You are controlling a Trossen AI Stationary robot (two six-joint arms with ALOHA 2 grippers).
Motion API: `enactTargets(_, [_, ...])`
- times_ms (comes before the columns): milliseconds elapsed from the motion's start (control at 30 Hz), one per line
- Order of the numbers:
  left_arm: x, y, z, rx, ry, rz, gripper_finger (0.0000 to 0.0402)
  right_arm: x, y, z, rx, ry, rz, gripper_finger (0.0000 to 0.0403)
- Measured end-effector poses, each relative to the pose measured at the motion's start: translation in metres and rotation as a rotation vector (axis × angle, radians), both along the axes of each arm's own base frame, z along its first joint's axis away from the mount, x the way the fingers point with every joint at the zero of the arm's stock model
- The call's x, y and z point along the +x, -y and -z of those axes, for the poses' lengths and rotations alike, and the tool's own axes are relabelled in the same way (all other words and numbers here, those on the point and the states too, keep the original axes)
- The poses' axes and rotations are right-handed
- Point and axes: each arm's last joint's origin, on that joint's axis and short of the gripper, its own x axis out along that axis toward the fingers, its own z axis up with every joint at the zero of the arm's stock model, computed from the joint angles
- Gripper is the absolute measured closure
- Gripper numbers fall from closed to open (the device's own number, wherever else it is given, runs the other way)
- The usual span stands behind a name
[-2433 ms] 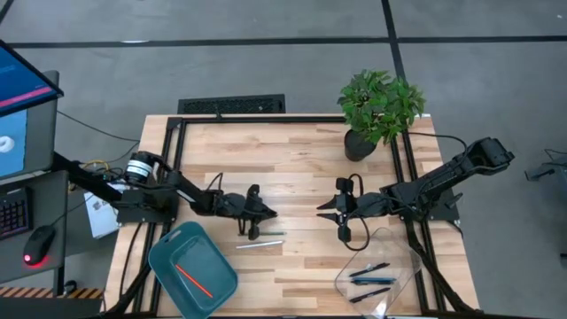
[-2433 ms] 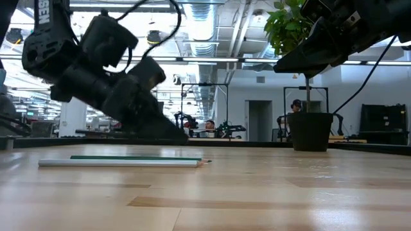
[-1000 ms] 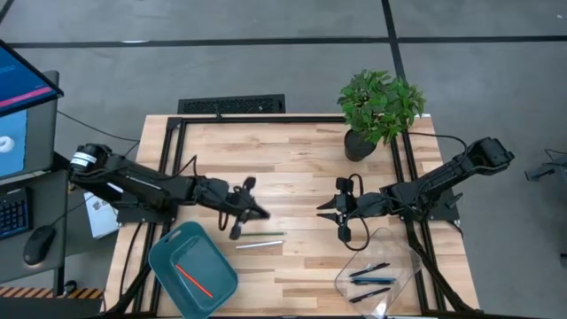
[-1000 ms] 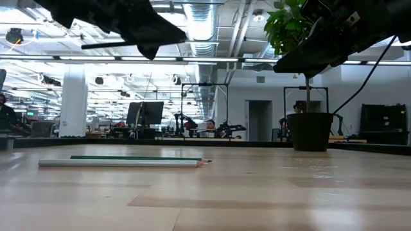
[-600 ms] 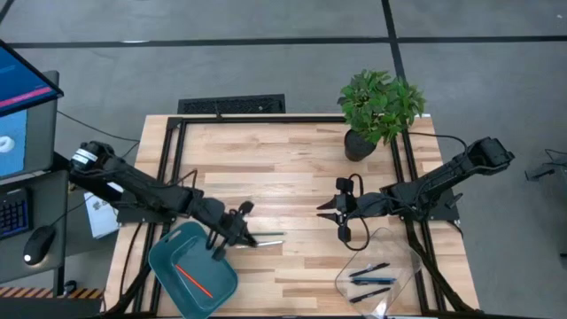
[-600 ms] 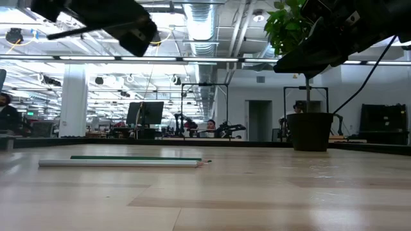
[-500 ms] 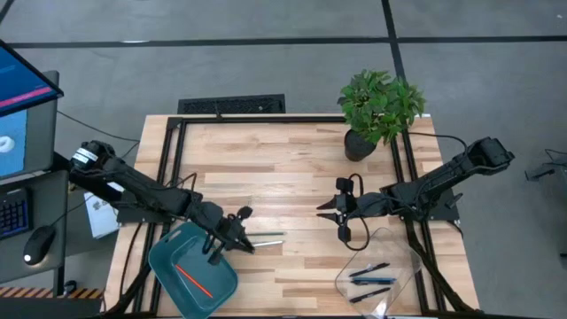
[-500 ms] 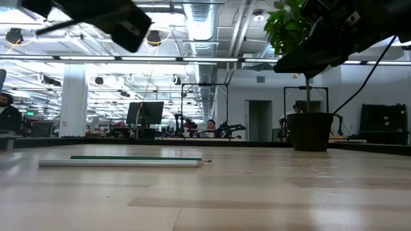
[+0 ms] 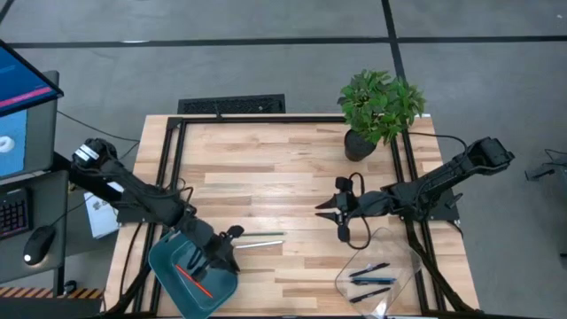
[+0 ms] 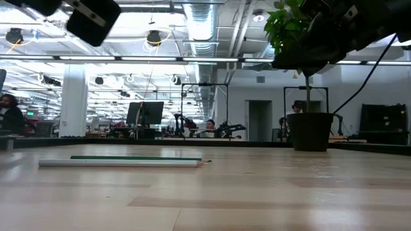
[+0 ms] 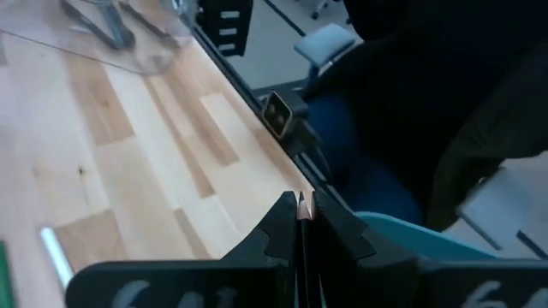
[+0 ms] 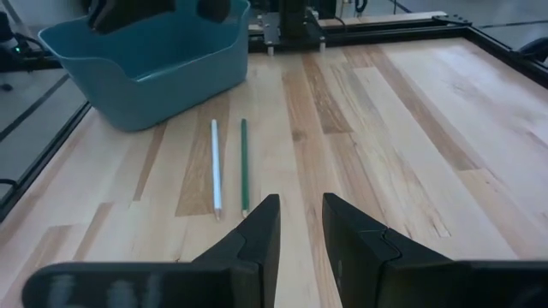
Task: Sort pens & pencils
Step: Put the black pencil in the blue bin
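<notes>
My left gripper (image 9: 228, 262) hangs over the right rim of the teal bin (image 9: 168, 261) and is shut on a thin dark pencil (image 11: 301, 224). An orange pencil (image 9: 193, 276) lies in the bin. A green pencil (image 9: 262, 234) and a pale pencil (image 9: 260, 242) lie flat side by side on the table, also seen as green (image 12: 244, 162) and pale (image 12: 215, 162) ahead of my right gripper (image 12: 300, 218). That gripper (image 9: 322, 209) hovers open at mid-table with nothing between its fingers. Several dark pens (image 9: 368, 280) lie in the clear container (image 9: 390, 244). My left gripper pinches the dark pencil between its two fingers (image 11: 276, 224). The pencil runs along the fingers, and its pointed tip (image 11: 301, 200) shows just past their ends. The fingers slant downward. The pencil is lifted clear, above the bin's rim (image 11: 402, 229).
A potted plant (image 9: 379, 108) stands at the table's far right corner. Black frame rails (image 9: 173, 159) run along the table's sides. Bare wood lies between the two arms and toward the far edge.
My left gripper has swung from above the two lying pencils toward the table's near left, to over the teal bin's right rim, turning as it went and staying shut on the dark pencil. The green and pale pencils have not moved.
</notes>
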Motion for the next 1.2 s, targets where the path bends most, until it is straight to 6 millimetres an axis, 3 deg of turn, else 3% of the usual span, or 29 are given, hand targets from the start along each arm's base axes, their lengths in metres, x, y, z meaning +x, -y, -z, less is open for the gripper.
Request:
enactTargets(200, [-0.021,0.013,-0.002,0.028,0.025,-0.005,0.0391,0.002,-0.001,-0.005,0.02,0.057,0.0,0.029])
enactTargets(467, [-0.069,0.032,-0.015,0.039,0.137,-0.075,0.0391,0.003,-0.001,-0.007,0.028,0.077,0.0,0.029])
enactTargets(633, [-0.091,0.04,-0.006,0.055,0.175,-0.135,0.0391,0.003,-0.001,-0.007,0.027,0.076,0.0,0.029])
enactTargets(1200, [-0.086,0.056,0.021,0.106,0.133,-0.154,0.0391,0.003,-0.001,-0.007,0.044,0.079,0.006,0.029])
